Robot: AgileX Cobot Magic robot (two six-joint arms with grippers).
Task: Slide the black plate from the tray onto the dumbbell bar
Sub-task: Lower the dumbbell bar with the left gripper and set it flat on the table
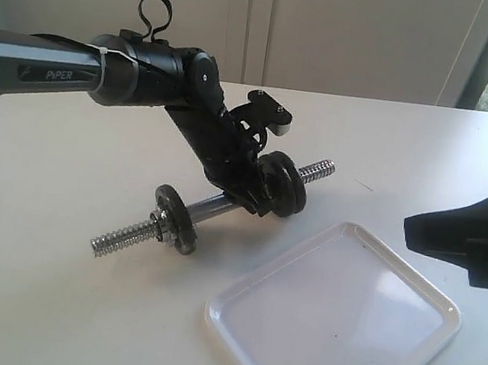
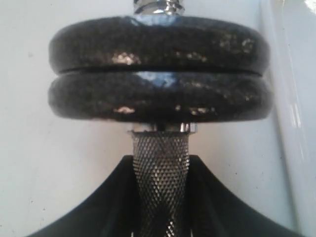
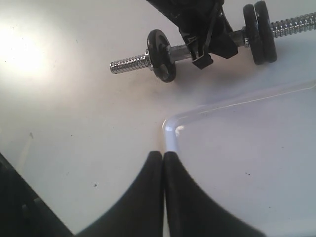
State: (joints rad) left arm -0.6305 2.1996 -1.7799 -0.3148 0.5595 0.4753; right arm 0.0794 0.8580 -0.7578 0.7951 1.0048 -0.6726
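The left claw [image 1: 247, 192] is closed around the rough middle part of the dumbbell bar [image 1: 214, 204], with one black finger [image 2: 98, 207] on each side of it. The bar sits near the middle of the counter [image 1: 33, 281], and one shiny screw end points toward the near left corner. The black plate [image 1: 293, 182] is on the bar, close to the other screw end, the one that points toward the far edge. It is pressed flat against another black disc [image 1: 270, 186] just like it, and the two touch all the way round. A smaller disc [image 1: 168, 209] sits on the bar near the other end. The tray [image 1: 333, 329] lies close beside the plate, by the near edge of the counter on the right side. The right claw [image 3: 163, 157] hangs over one corner of the tray, its two fingers squeezed together with nothing between them.
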